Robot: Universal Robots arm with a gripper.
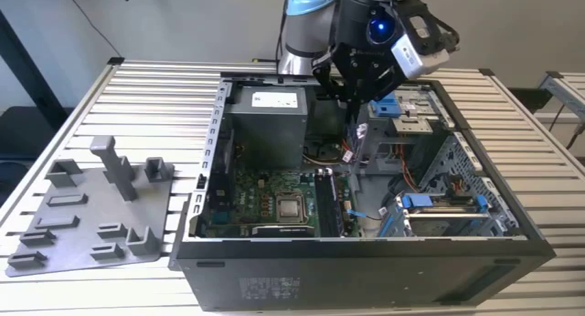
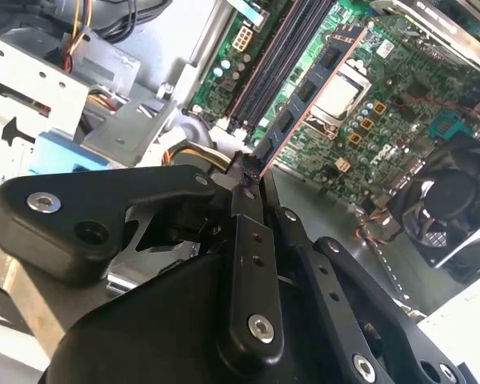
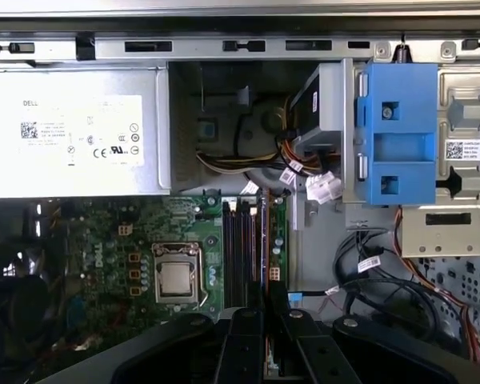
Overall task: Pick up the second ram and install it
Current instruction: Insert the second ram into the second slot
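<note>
My gripper [image 1: 353,91] hangs over the open computer case and is shut on the second ram [image 1: 352,127], a thin dark stick that points down into the case. In the second wrist view the second ram [image 2: 312,88] runs out from the gripper [image 2: 248,170], with its blue-labelled chips showing, above the green motherboard [image 2: 384,104]. The first wrist view shows the second ram [image 3: 263,240] edge-on, just right of the black memory slots [image 3: 236,248]. The gripper [image 3: 264,308] sits high above them.
The grey power supply [image 1: 270,120] fills the case's back corner. The silver processor [image 1: 290,208] lies on the motherboard, and a fan [image 2: 452,200] sits nearby. A blue drive bracket [image 3: 396,132] and loose cables [image 3: 368,280] are beside the slots. The grey holder tray [image 1: 92,213] stands outside, on the exterior view's left.
</note>
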